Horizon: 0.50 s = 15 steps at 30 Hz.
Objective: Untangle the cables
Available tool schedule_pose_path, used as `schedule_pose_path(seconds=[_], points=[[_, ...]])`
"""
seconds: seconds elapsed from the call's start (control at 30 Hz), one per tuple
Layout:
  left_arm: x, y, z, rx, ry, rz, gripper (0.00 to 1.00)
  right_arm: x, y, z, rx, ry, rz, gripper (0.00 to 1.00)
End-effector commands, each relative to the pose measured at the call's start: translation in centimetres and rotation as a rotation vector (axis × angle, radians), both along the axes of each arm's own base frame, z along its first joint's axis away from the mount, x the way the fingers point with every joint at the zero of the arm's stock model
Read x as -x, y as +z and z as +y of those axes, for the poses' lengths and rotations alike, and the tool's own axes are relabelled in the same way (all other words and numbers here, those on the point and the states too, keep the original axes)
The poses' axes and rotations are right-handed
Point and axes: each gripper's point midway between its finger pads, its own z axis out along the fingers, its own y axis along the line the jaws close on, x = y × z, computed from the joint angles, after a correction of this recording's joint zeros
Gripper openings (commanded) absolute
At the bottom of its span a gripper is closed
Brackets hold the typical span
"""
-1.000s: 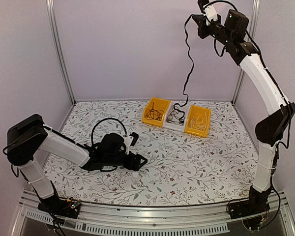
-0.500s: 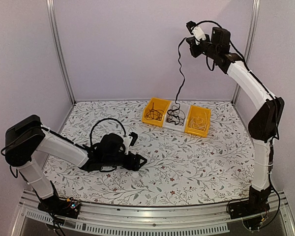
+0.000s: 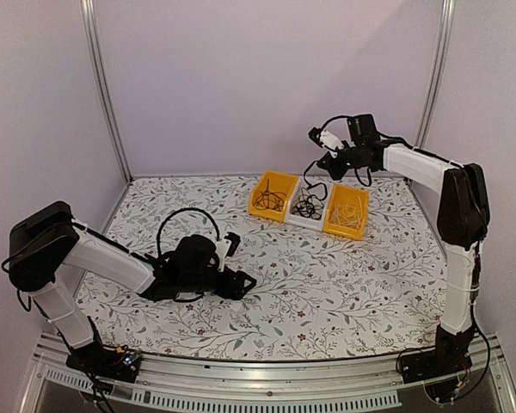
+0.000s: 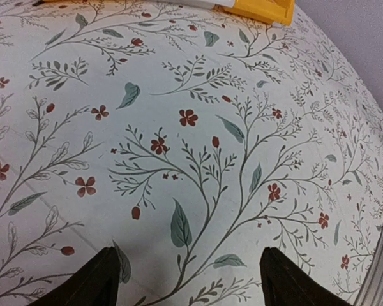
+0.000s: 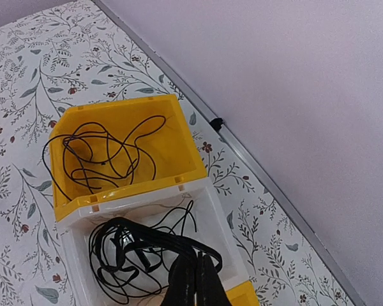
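Observation:
My right gripper [image 3: 323, 165] hangs just above the bins at the back, shut on a black cable [image 3: 313, 186]. In the right wrist view its closed fingertips [image 5: 196, 280] pinch that cable, and the rest of it lies as a coiled bundle [image 5: 124, 255] in the white bin [image 5: 212, 213]. A loose tangle of thin black cables [image 5: 105, 153] lies in the left yellow bin [image 5: 175, 143]. My left gripper [image 3: 245, 282] rests low on the floral table, open and empty, with its fingers [image 4: 92, 280] spread wide over bare tablecloth.
Three bins stand in a row at the back: the left yellow bin [image 3: 260, 191], the white bin [image 3: 301, 220] and a right yellow bin [image 3: 339, 231] holding pale wires. The back wall and a metal rail [image 5: 287, 191] run just behind them.
My right arm has come down from high up to just above the bins, lowering the hanging black cable into the white bin. The left arm has not moved.

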Motion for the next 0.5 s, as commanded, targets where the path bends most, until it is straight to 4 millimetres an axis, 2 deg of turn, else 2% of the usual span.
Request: schedule_pose_path(seconds=[0.0,0.2,0.27,0.47], points=[[0.5,-0.4,-0.2,-0.026,-0.017,0.0,0.79,3.8,1.1,1.7,-0.014,0.112,0.036,0.0],[0.5,-0.6,-0.2,-0.036,-0.022,0.001,0.79,5.0,-3.2,2.3,0.049,0.13,0.127,0.0],[0.5,-0.5,-0.2,-0.037,-0.021,0.0,0.79,4.9,-4.9,2.3,0.077,0.12,0.151,0.0],[0.6,-0.4,-0.1,-0.044,-0.024,0.002,0.79,3.7,-8.0,1.8,0.153,0.069,0.166,0.0]])
